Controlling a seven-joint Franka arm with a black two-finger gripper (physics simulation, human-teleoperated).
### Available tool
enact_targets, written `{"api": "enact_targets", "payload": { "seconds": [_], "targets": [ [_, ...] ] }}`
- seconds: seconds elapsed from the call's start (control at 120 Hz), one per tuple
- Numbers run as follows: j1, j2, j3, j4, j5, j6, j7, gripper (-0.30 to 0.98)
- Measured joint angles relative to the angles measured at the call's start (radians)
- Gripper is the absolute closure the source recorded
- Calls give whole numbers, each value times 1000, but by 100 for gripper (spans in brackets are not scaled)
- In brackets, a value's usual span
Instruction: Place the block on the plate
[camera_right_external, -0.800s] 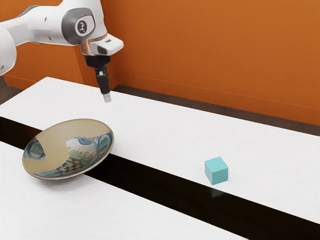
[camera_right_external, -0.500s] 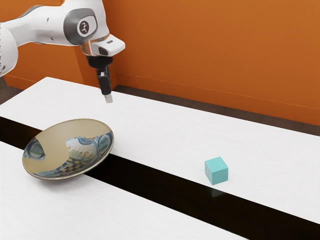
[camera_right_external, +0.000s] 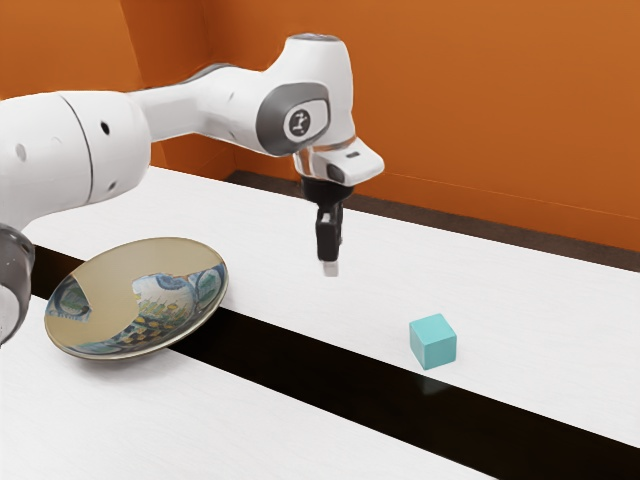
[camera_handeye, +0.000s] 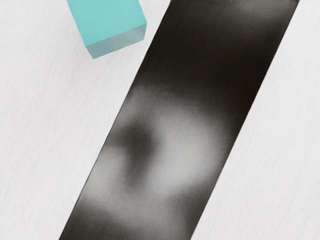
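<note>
Pincer (camera_right_external: 330, 270) hangs above white desk (camera_right_external: 540, 340); can't tell whether clenched or released. Teal cube (camera_right_external: 433, 342) sits near black strip (camera_right_external: 350, 385), well apart from patterned plate (camera_right_external: 110, 280).

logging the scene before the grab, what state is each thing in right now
gripper, raised above the table, away from the block, nothing hanging from it
block, resting on the white tabletop beside the dark strip, off the plate
plate, face up, empty
dark strip, glossy, partly hidden by the plate
</note>
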Motion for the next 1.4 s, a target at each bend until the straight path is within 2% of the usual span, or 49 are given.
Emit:
{"api": "enact_targets", "payload": {
  "seconds": [0.342,0.717,1.067,1.342,1.4],
  "targets": [
    [-88,196,5,139,-9,103,-238,0],
    [-87,372,-1,227,-28,263,-424,0],
    [-84,467,-5,228,-59,409,-521,0],
    [-84,509,-1,228,-96,451,-564,0],
    [-84,511,-1,228,-98,455,-571,4]
  ]
}}
